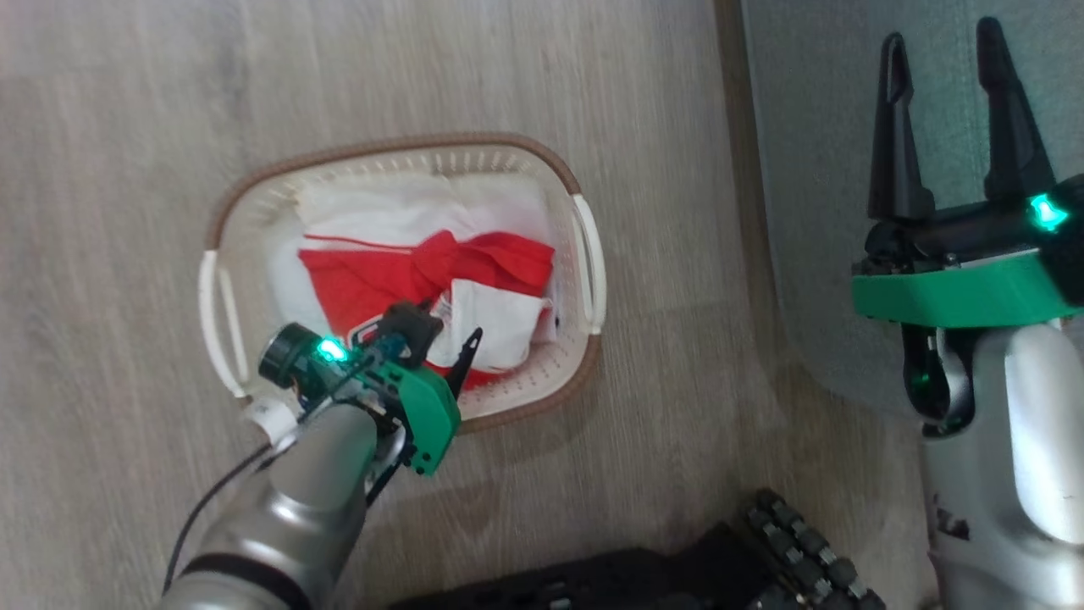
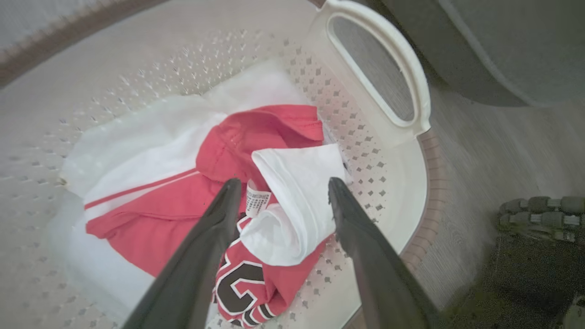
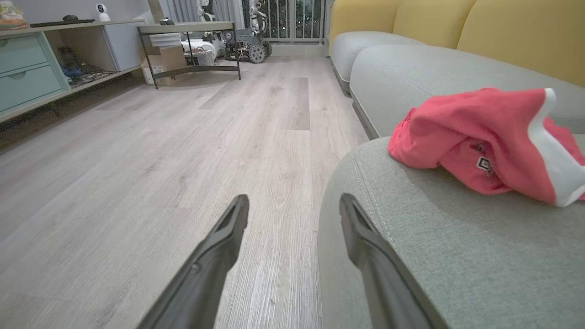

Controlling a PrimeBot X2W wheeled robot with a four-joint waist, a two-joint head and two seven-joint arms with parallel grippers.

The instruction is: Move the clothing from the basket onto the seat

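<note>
1. Under everything, pale wood floor (image 1: 127,169) spreads out and carries the basket.
2. On my right stands the seat (image 1: 813,127), a grey-green cushion with a rounded edge and a stitched seam.
3. Left of the seat and apart from it sits the basket (image 1: 398,151), oval and cream, with perforated sides, a brown rim and a white handle at each side.
4. Flat in its bottom lies a white liner sheet (image 1: 406,203).
5. On that sheet the clothing (image 1: 373,280) lies crumpled. It is red fabric with a thin white stripe, a folded white part and dark lettering edged in white.
6. One red garment (image 3: 480,137) with white trim lies heaped on the seat, near the rounded edge.
7. My right tool (image 1: 940,32) hangs at the seat's edge, fingers wide apart, with nothing between them.
8. My left tool (image 2: 283,183) reaches down into the basket, fingers spread wide, one on each side of the folded white part. I cannot tell whether the tips touch the fabric.
</note>
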